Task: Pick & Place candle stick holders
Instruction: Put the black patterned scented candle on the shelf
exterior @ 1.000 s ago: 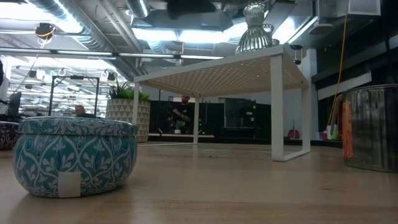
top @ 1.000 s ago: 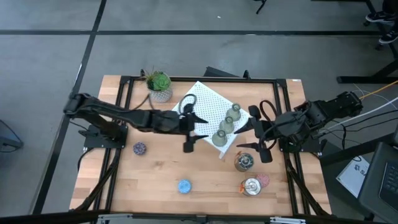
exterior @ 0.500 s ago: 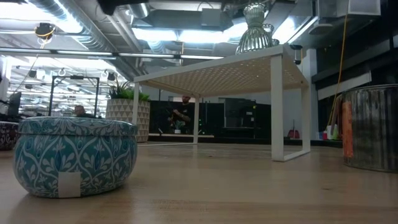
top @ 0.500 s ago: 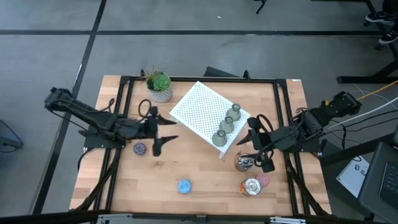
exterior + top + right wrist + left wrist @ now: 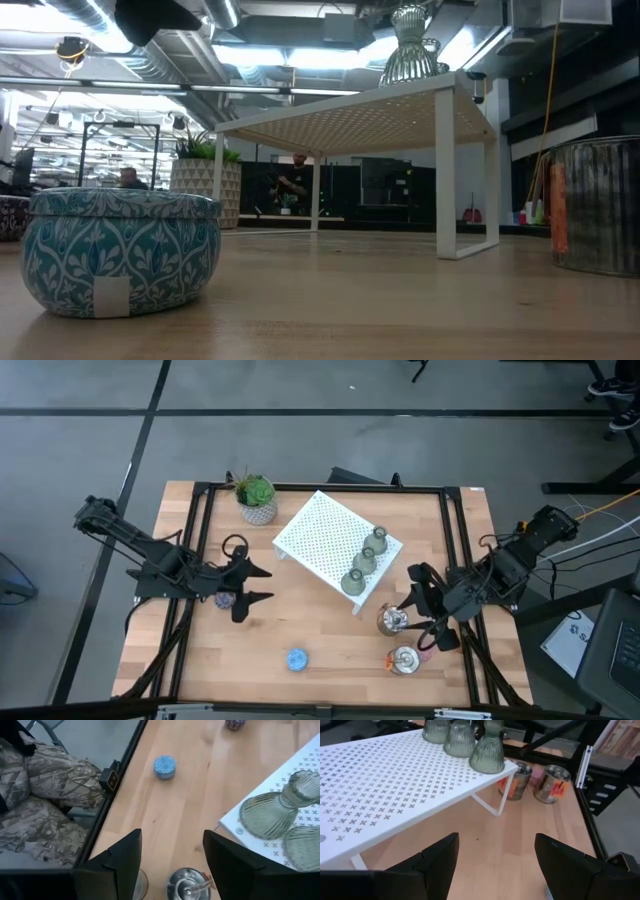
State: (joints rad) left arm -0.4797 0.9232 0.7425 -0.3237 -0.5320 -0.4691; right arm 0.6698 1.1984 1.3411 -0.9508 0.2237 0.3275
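Two dark jointed arms (black cables looped alongside) with two-fingered pincers

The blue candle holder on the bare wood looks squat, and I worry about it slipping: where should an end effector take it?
Grip the blue candle holder across its rounded side wall, coming straight down from above. It sits upright and alone on the table, so both sides look free. The left end effector, fingers open, seems nearer.

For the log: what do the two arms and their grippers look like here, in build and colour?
Both arms are matte black, jointed links with a looped black cable near each wrist. The left gripper and right gripper each end in two flat, tapered black fingers. No markings show on them.
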